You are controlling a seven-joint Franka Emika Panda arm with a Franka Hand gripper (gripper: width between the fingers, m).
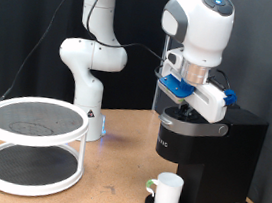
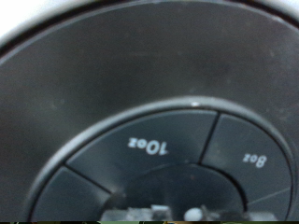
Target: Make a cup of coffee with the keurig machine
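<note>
Wrist view: black keurig machine (10oz button).

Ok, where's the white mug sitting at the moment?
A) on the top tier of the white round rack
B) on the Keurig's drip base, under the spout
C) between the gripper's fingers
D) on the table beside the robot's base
B: the exterior view shows the white mug standing on the drip base of the Keurig machine, while the gripper is down on the machine's top.
</note>
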